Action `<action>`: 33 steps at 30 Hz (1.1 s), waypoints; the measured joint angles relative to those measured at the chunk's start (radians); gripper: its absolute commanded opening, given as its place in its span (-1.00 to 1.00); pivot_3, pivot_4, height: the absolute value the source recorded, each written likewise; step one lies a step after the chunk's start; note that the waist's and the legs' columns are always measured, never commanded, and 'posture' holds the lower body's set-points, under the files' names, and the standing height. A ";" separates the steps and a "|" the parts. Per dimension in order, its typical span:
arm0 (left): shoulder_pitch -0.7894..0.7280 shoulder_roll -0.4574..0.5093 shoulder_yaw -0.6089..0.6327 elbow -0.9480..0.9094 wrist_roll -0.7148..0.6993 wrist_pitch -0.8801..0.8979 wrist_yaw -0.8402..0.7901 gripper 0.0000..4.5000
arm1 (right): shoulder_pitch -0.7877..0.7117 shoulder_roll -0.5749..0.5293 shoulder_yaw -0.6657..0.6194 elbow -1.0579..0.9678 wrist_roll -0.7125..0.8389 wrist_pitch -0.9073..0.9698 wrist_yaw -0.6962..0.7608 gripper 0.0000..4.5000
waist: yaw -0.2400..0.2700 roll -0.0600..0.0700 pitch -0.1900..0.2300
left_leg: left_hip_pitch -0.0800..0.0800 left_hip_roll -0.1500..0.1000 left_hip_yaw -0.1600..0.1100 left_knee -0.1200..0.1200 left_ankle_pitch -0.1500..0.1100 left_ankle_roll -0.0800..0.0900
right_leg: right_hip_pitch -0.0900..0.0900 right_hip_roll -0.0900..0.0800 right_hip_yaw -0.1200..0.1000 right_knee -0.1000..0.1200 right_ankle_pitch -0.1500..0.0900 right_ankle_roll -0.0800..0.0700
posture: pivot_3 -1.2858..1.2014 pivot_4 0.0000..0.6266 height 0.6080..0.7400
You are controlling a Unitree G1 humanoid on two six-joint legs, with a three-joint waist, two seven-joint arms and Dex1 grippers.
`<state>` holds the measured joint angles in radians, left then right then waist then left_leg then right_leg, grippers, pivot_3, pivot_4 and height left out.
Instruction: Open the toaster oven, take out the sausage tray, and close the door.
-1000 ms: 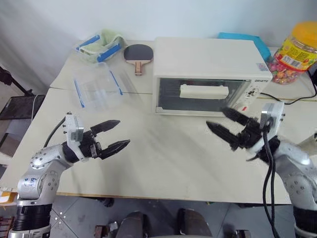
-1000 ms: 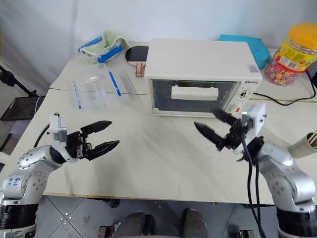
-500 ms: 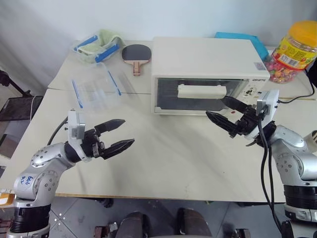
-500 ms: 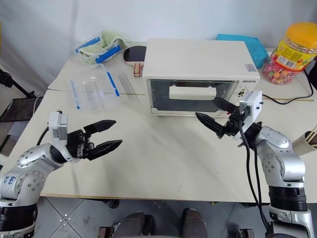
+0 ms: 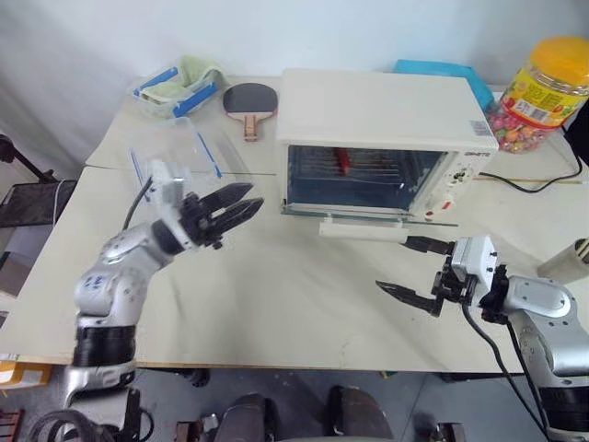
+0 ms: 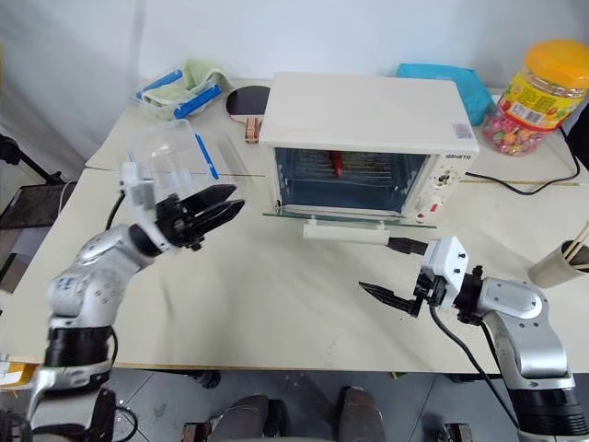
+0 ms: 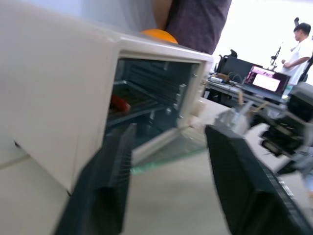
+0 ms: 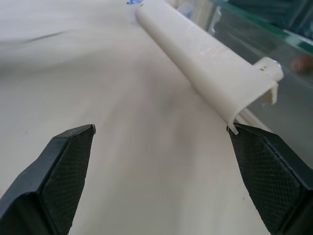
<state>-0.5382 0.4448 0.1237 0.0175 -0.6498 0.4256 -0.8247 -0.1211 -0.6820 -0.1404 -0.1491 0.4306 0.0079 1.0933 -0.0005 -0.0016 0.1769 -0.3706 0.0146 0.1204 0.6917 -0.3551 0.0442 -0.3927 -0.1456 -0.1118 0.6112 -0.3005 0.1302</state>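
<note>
From the left eye view, the door [image 5: 368, 214] that stood shut half a second ago is now part-way open, its handle [image 5: 361, 232] out over the desk [image 5: 276, 304], so the first step is still under way and the tray comes after. The oven [image 5: 382, 138] sits toward the desk's far edge; inside, a red sausage [image 5: 342, 161] lies on the rack, and the tray itself I can't make out. The right gripper [image 5: 416, 269] has one fingertip at the handle's right end, bringing the door down, fingers wide, holding nothing. The left gripper [image 5: 232, 204] has come up toward the oven's left side, fingers narrower than before, empty. In the right eye view, a clear box [image 6: 170, 152] lies near the far left corner, a paddle [image 6: 247, 103] behind it, a candy jar [image 6: 534, 97] at the far right. The left wrist view looks into the open oven past its own fingers [image 7: 110, 181], with people [image 7: 301, 44] and a monitor [image 7: 266, 81] deep in the room. The right wrist view shows the handle close above the bare top.
</note>
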 measured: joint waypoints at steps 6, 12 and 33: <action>-0.150 -0.113 -0.106 0.225 0.170 -0.124 0.033 -0.99 | -0.025 0.011 0.005 0.043 -0.032 -0.087 -0.001 1.00 | 0.001 -0.001 0.000 | -0.001 -0.002 0.000 0.000 0.000 0.000 | 0.000 0.000 -0.001 0.000 0.000 0.000 | 0.03 -0.52 1.00; -0.188 -0.158 -0.160 0.328 0.274 -0.223 0.013 -0.99 | 0.042 0.017 -0.010 0.051 -0.053 -0.141 -0.038 1.00 | 0.010 -0.001 0.001 | -0.001 -0.001 -0.002 0.000 0.000 0.000 | 0.000 0.000 -0.002 0.000 0.000 0.000 | 0.03 -0.52 1.00; -0.004 -0.128 -0.260 0.290 0.409 -0.372 -0.127 -0.99 | 0.363 -0.003 -0.322 -0.263 -0.160 -0.015 -0.420 1.00 | 0.002 -0.001 0.001 | 0.001 0.001 -0.001 0.001 0.001 0.000 | 0.000 -0.002 0.001 0.001 0.001 0.001 | 0.03 -0.52 1.00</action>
<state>-0.5423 0.3170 -0.1359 0.3072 -0.2405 0.0539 -0.9517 0.2421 -0.6851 -0.4625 -0.4125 0.2710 -0.0071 0.6732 0.0015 -0.0025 0.1774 -0.3699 0.0159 0.1198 0.6931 -0.3544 0.0439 -0.3922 -0.1471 -0.1103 0.6122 -0.3000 0.1312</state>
